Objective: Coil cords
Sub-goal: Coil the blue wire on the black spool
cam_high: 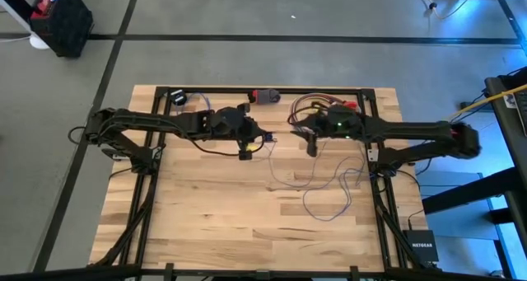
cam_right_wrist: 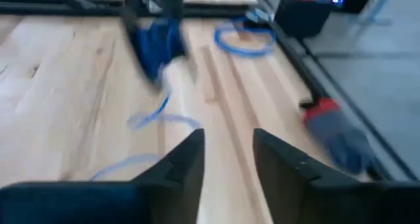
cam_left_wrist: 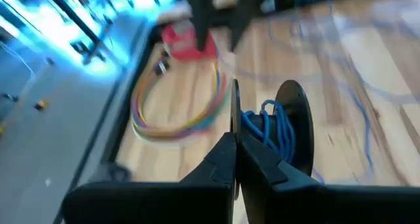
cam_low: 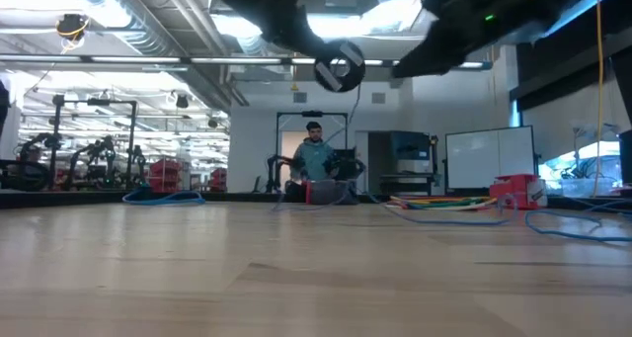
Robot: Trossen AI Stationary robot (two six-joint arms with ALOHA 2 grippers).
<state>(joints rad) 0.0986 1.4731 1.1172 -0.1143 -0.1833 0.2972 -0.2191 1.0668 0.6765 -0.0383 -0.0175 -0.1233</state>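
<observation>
Wooden table [cam_high: 206,223], its near half bare, its far edge lined with a multicoloured cable ring [cam_high: 309,106] and a grey-and-red glove [cam_high: 265,95]. Both arms hang above the centre: left gripper [cam_left_wrist: 235,159] with fingers pressed together beside a black spool [cam_left_wrist: 293,129] wound with blue cord, right gripper [cam_right_wrist: 228,161] with fingers spread. The thin cord [cam_high: 333,194] lies in loose loops right of centre.
</observation>
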